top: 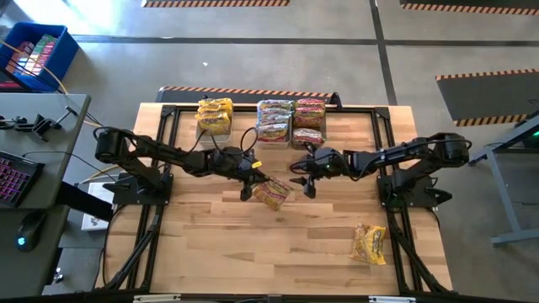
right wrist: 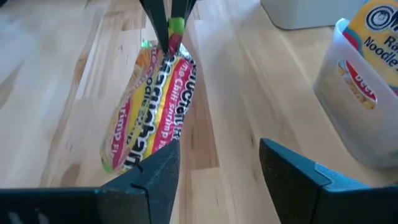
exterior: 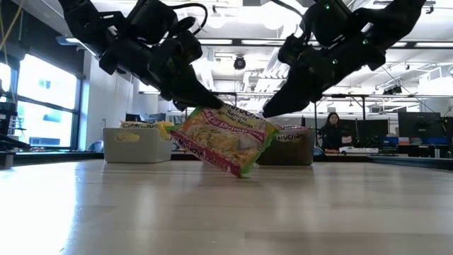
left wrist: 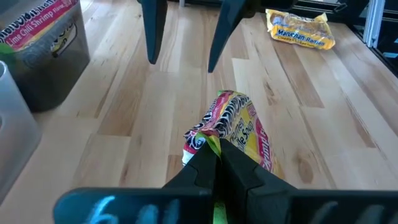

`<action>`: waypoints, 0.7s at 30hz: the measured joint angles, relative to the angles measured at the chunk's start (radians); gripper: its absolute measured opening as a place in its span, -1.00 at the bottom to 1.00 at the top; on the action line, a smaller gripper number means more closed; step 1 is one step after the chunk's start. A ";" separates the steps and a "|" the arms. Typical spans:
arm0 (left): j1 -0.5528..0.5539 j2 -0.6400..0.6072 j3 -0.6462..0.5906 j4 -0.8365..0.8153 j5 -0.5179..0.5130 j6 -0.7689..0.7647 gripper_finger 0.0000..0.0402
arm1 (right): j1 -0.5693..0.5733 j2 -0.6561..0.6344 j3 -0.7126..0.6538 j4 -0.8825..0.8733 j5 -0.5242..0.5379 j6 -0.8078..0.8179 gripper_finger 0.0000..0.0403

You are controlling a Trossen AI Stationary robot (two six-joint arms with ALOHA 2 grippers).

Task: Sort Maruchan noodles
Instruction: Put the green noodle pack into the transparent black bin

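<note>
Left wrist view: left gripper (left wrist: 214,163), fingers pinched tight on one end of a lime chili shrimp Maruchan packet (left wrist: 239,130), carried just above the wooden table (top: 210,252) at centre. Packet hangs tilted, long axis running away from the left fingers toward the right gripper (top: 306,178). Right gripper: jaws spread, empty, just beside the packet's free end, not touching it. Back edge: clear bin (top: 212,128) of yellow packets; another of blue-and-silver ones; one dark bin (top: 292,123) of pink-red lime ones. Loose yellow packet (top: 370,243) lies well apart, nearer the right arm.
</note>
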 joint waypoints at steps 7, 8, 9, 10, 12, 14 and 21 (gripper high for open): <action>-0.008 0.000 0.000 0.000 0.000 0.000 -1.00 | 0.000 0.000 0.001 0.000 0.000 0.030 0.01; -0.010 0.000 0.000 0.000 0.000 0.000 -1.00 | 0.000 0.000 0.001 0.000 0.000 0.030 0.01; -0.011 0.000 0.000 0.001 0.000 0.000 -1.00 | 0.000 0.000 0.001 0.000 0.000 0.030 0.01; -0.013 0.000 0.000 0.001 0.000 0.000 -1.00 | 0.000 0.000 0.001 -0.001 0.000 0.029 0.01; -0.016 0.000 0.000 0.001 0.000 0.000 -1.00 | 0.000 0.000 0.001 -0.001 0.000 0.020 0.01; -0.017 0.000 0.000 0.000 -0.002 0.000 -1.00 | 0.000 0.000 0.002 -0.003 0.000 0.009 0.01; -0.017 0.000 0.000 0.001 -0.003 0.000 -1.00 | 0.000 0.000 0.003 -0.011 0.013 0.041 0.04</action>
